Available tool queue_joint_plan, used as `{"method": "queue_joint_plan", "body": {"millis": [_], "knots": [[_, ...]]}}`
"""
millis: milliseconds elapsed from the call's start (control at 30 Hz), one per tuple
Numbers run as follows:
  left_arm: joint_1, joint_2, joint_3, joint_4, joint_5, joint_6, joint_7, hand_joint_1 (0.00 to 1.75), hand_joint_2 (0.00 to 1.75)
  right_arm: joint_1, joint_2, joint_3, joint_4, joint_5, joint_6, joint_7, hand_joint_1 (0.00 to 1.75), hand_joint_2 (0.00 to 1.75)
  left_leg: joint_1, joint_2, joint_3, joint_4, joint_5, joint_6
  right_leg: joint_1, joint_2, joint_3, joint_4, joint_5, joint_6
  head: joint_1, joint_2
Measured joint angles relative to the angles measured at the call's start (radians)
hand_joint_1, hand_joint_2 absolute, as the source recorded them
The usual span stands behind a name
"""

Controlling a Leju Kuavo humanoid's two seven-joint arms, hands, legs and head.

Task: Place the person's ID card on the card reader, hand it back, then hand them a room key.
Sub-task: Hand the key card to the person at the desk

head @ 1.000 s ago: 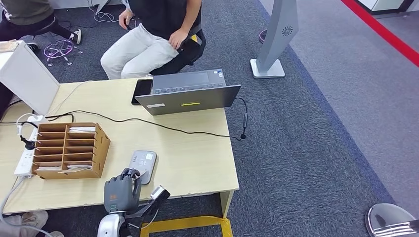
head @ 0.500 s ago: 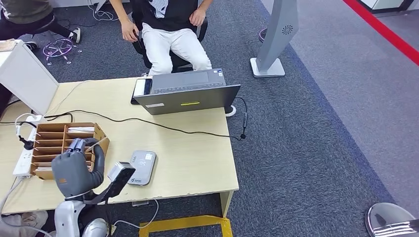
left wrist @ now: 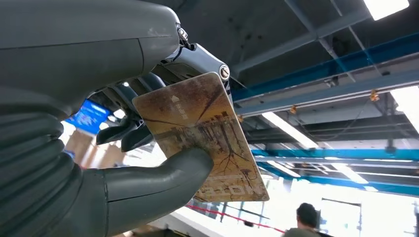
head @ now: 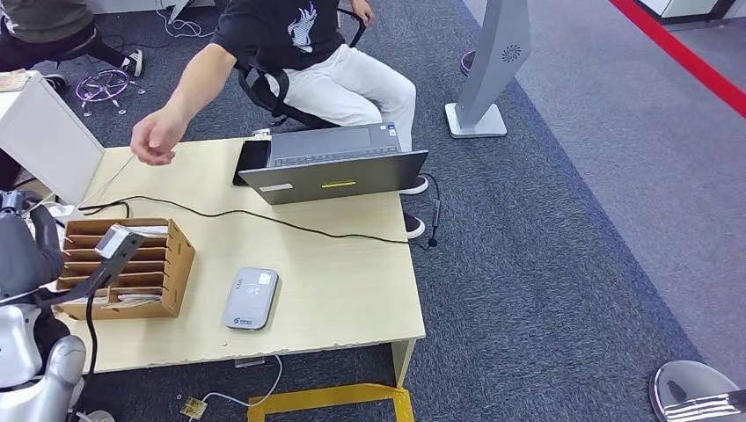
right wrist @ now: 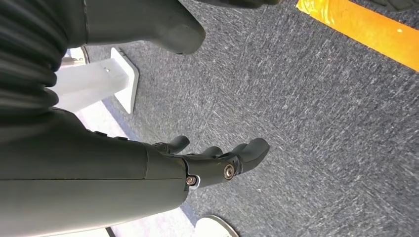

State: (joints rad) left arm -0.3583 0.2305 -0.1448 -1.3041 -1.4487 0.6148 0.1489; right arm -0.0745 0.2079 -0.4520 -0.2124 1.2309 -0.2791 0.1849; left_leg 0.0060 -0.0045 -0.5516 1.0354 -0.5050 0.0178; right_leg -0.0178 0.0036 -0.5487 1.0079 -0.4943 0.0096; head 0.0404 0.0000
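Note:
In the left wrist view my left hand pinches a brown, worn-looking ID card between its thumb and fingers, held up in the air. From the head view that left hand is raised at the table's left edge, beside the wooden organizer. The grey card reader lies bare near the table's front edge, to the right of my hand. The person's hand reaches out over the far left part of the table. My right hand hangs over the carpet, fingers apart and holding nothing.
A wooden slotted organizer with cards in it stands left of the reader. An open laptop and a dark phone sit at the far edge. A black cable crosses the table. A power strip lies at the left.
My left hand rose from the reader at the table's front and swung left past the organizer. The seated person turned and stretched an arm out over the table.

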Motion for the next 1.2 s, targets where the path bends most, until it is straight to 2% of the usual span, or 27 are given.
{"method": "queue_joint_plan", "body": {"millis": [200,333,800,833,933,967,1200], "knots": [[-0.098,0.045,0.039,0.189,-0.038,0.007,0.068,1.75,1.75,-0.011,0.0,0.012,-0.001,0.005,0.005,-0.002,0.0,1.75,0.001,0.0,0.0,0.0,0.0,0.0,0.001,0.0,0.0,0.0,0.0,0.0,0.0,0.0],[-0.119,0.056,0.06,0.259,-0.023,0.018,0.074,1.75,1.75,-0.013,0.0,0.019,-0.001,0.004,0.002,-0.005,0.0,1.75,0.001,0.0,0.0,0.0,0.0,0.0,0.001,0.001,-0.001,0.0,0.0,0.0,0.0,0.0],[-0.123,0.055,0.073,0.298,-0.003,0.041,0.044,1.75,1.75,-0.013,0.0,0.025,-0.004,-0.006,0.003,-0.01,0.0,1.75,0.001,0.003,0.0,0.0,0.0,0.0,0.001,0.003,-0.001,0.0,0.001,-0.001,0.0,0.0],[-0.123,0.055,0.073,0.298,-0.002,0.042,0.041,1.51,1.75,-0.013,0.0,0.025,-0.004,-0.006,0.003,-0.01,0.0,1.75,0.001,0.004,0.0,0.0,0.0,0.0,0.001,0.004,-0.002,0.0,0.001,-0.002,0.0,0.0],[-0.123,0.049,0.073,0.298,-0.002,0.05,0.027,0.2,1.75,-0.013,0.0,0.026,-0.004,-0.006,0.002,-0.01,0.0,1.75,0.001,0.008,0.0,0.0,0.0,0.0,0.001,0.008,-0.003,0.0,0.002,-0.003,0.0,0.0],[-0.123,0.045,0.073,0.298,-0.002,0.053,0.022,0.0,1.75,-0.013,0.0,0.026,-0.004,-0.006,0.002,-0.01,0.0,1.75,0.001,0.008,0.0,0.0,0.0,0.0,0.001,0.008,-0.004,0.0,0.002,-0.003,0.0,0.0],[-0.123,0.014,0.06,0.285,-0.015,0.027,-0.003,0.0,1.75,-0.013,0.0,0.033,-0.005,-0.012,0.001,-0.01,0.0,1.75,0.001,0.006,-0.001,0.0,0.0,0.0,0.002,0.006,-0.004,0.0,0.002,-0.003,0.0,0.0]]}}
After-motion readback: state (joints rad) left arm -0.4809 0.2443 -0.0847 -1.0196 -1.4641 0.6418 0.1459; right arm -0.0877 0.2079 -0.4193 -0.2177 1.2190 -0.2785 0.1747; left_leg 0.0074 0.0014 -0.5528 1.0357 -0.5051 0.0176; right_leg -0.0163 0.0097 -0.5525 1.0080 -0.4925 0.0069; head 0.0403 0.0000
